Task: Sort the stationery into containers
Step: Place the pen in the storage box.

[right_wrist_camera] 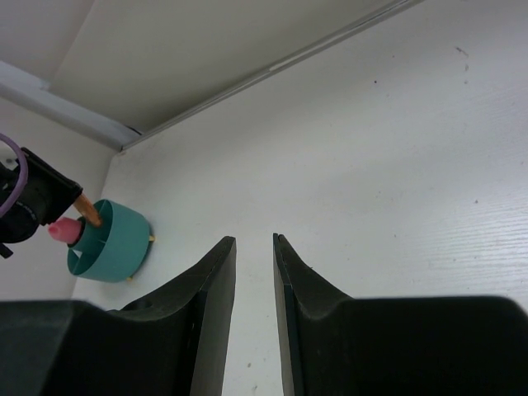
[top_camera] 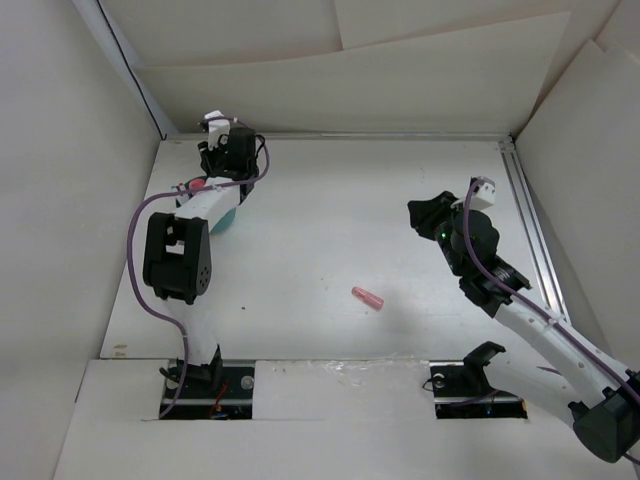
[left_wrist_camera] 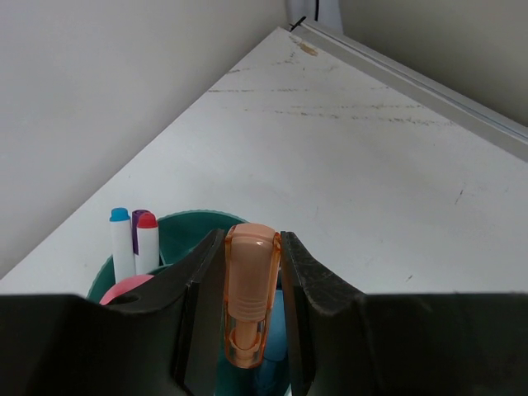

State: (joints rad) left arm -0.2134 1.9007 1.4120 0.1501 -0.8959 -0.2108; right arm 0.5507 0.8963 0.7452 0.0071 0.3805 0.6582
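Left gripper (left_wrist_camera: pixel 250 247) pinches orange piece (left_wrist_camera: pixel 252 305) over cup (left_wrist_camera: pixel 186 221); pens (left_wrist_camera: pixel 136 243) already inside. Pink piece (top_camera: pixel 367 297) unsorted, mid-frame. Right gripper (right_wrist_camera: pixel 254 247) ajar, empty.

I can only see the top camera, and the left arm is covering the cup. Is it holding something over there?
Observer: Yes. The left wrist view shows the left gripper shut on a short orange piece, right over the teal cup.
Operator: Is anything in the cup already?
Observer: Three pens stand upright at its left side: a blue-capped pen, a purple-tipped pen and a red-capped pen.
Operator: Does the other arm have something too?
Observer: No. The right wrist view shows the right gripper with its jaws a little apart and nothing between them.
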